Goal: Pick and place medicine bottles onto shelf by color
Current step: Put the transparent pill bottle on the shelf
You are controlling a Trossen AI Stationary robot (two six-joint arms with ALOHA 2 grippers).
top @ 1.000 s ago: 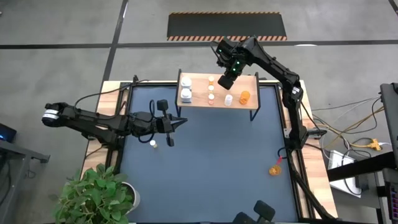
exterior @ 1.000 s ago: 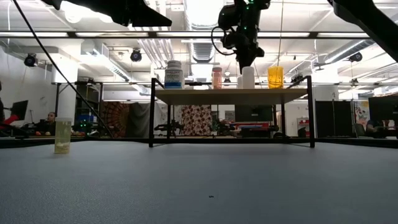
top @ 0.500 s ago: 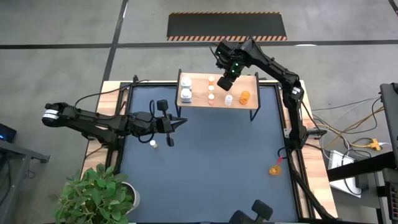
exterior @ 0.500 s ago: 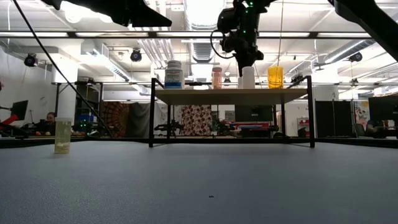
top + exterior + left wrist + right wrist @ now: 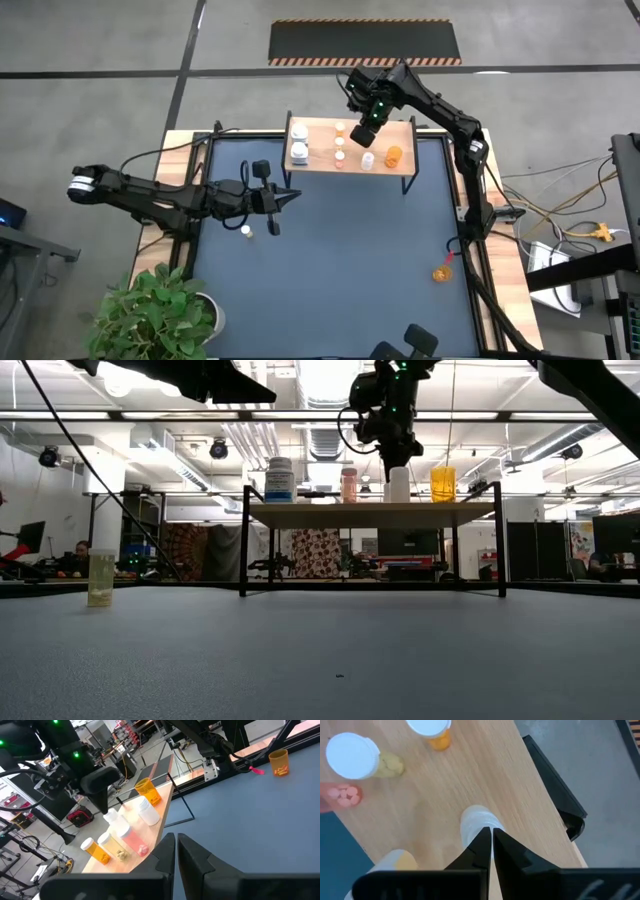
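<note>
Right gripper [image 5: 363,134] is seen poised over the shelf [image 5: 318,160], fingers pressed together and gripping nothing, directly above a white bottle [image 5: 368,160] standing on the board. Left gripper [image 5: 287,198] is held just in front of the shelf over the blue mat [image 5: 330,260], likewise closed and empty. One small bottle [image 5: 246,231] is left on the mat near it.

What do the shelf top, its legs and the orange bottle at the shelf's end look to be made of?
Shelf top: light wood, matte, with faint grain streaks showing in the right wrist view; solid or veneer cannot be told. Legs: thin, black, straight bars, probably painted metal. Orange bottle: translucent amber, light glows through it, so likely plastic, though glass cannot be ruled out.
</note>
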